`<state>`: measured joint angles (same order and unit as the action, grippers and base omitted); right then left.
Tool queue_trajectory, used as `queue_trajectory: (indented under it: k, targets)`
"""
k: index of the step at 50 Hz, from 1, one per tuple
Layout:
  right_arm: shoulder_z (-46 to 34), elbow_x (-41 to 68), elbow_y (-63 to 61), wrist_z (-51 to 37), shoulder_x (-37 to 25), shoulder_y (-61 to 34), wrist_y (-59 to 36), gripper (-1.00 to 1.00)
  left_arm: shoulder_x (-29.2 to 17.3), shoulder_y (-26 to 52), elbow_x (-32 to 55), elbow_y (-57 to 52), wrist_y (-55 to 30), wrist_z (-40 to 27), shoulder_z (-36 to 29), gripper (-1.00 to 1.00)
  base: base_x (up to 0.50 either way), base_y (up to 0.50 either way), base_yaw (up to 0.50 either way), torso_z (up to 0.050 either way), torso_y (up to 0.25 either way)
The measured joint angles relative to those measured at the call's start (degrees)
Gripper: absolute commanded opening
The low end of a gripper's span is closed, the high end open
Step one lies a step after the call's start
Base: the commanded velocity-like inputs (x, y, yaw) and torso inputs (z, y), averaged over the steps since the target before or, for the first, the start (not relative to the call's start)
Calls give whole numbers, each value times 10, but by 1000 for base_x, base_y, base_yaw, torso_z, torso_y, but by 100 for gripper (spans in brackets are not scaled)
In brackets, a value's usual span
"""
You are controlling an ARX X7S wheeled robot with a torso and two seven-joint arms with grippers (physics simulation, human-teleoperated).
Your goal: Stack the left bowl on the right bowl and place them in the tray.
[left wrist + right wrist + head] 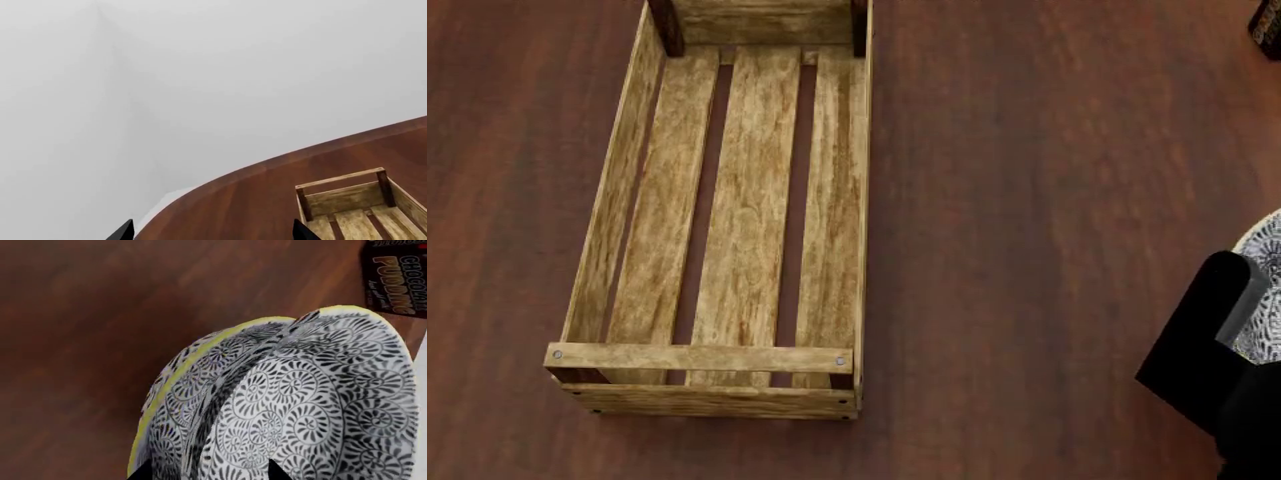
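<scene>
Two white bowls with a black swirl pattern and yellowish rims are nested one in the other and tilted, filling the right wrist view; I cannot tell which is which. One rim lies outside the other bowl. My right gripper has its jaws on either side of their walls, not yet shut on them. In the head view a sliver of bowl shows at the right edge behind my black right arm. The long light-wood slatted tray stands left of it, with nothing in it. My left gripper is open, holding nothing, near one end of the tray.
A dark chocolate pudding box lies on the brown wooden table beyond the bowls; it also shows at the head view's top right corner. The table's curved edge runs past the left gripper.
</scene>
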<state>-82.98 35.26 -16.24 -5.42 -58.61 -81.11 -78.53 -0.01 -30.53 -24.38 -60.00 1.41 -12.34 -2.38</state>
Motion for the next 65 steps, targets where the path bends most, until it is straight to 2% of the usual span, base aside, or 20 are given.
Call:
queue_trajectory:
  k: [21,43,65]
  targets:
    - [12,-3,-23,-17,3,-15,-32,100,0,-13,-1,0,14,-6,2,100,0,0,0,0,0]
    - [-42,-28,-41,54,-6,-83,2,100,0,-53,2,0,58,-21,11,100,0,0,0,0,0]
    - [-14,3,-36,50,10,-57,35,100,0,-59,0,0,65,-25,11,100,0,0,0,0,0]
